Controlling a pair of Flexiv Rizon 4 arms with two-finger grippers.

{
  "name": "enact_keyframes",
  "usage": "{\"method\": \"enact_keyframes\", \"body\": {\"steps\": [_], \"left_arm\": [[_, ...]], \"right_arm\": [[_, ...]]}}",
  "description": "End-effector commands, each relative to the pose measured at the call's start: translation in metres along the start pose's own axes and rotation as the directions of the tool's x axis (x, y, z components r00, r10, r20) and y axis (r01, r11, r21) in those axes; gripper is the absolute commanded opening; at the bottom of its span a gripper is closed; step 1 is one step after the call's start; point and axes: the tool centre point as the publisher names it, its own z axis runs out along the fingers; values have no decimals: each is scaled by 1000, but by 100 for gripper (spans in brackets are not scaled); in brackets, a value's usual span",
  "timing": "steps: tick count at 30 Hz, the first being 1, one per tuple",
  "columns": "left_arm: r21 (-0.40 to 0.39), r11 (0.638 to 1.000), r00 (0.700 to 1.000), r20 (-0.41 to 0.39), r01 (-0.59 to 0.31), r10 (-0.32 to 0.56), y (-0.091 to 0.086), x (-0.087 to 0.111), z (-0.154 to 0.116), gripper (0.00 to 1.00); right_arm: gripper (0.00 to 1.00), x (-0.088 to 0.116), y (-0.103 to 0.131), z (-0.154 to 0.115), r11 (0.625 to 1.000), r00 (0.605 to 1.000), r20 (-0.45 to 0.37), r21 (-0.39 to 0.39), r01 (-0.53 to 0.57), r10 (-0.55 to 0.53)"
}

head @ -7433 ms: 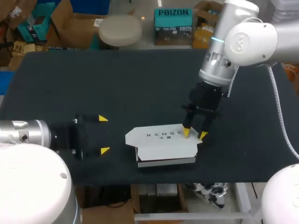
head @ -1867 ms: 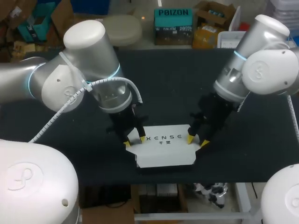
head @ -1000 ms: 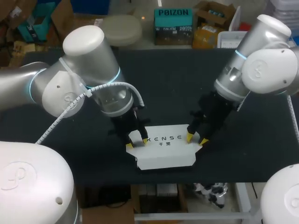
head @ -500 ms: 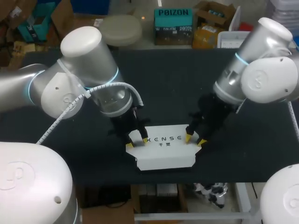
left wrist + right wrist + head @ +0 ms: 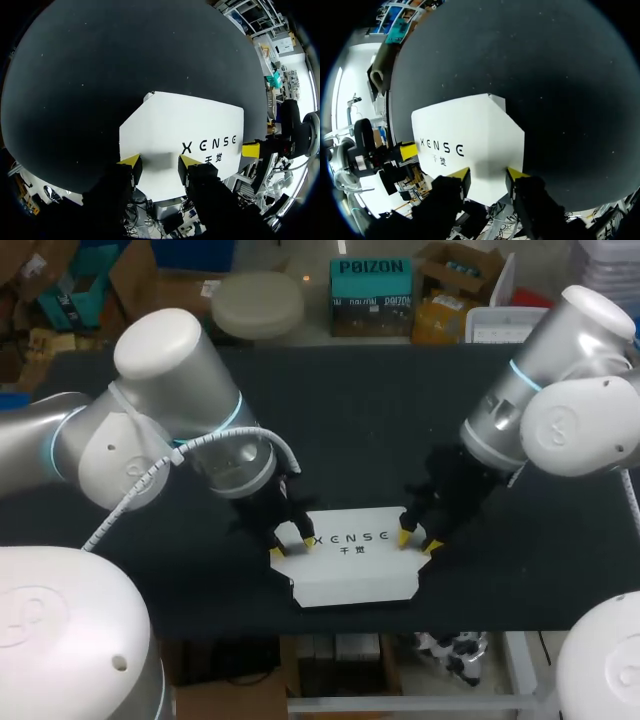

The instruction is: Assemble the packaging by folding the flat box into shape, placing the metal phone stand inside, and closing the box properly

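Two grippers are set on one white, flat, rectangular cardboard box (image 5: 355, 565), which lies on the black cloth-covered table (image 5: 350, 420) near its front edge. The left gripper (image 5: 292, 546) is placed at the box's left end and the right gripper (image 5: 416, 541) at its right end.

In the left wrist view the left gripper (image 5: 160, 162) is seen with its yellow tips spread apart and set down on the lid of the box (image 5: 190, 125); nothing is pinched between them. The same is seen in the right wrist view: the right gripper (image 5: 488, 175) is spread, with its tips resting on the top of the box (image 5: 470, 130) near its end. The lid is down and the printed face is turned upward. No metal phone stand is seen; whether it is inside cannot be told.

The box is judged to be light, thin card: stiff along its panels, weak at its creases, easily dented by hard tips. Its smooth face is likely to slide on the cloth if pushed from one side only. It is best held at both ends at once, near the folded edges, where pressure is carried by the side walls, and only gentle downward force is called for.
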Motion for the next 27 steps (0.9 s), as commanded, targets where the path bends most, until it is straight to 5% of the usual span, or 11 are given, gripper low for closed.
{"method": "enact_keyframes", "body": {"steps": [1,27], "left_arm": [[14,1000,1000,-9,-2,2,4,-8,1,50],[44,999,997,-72,-11,15,-1,-10,7,49]], "right_arm": [[47,1,-1,0,1000,1000,2,-1,2,-2],[46,2,0,3,1000,1000,-4,9,1,-1]]}}
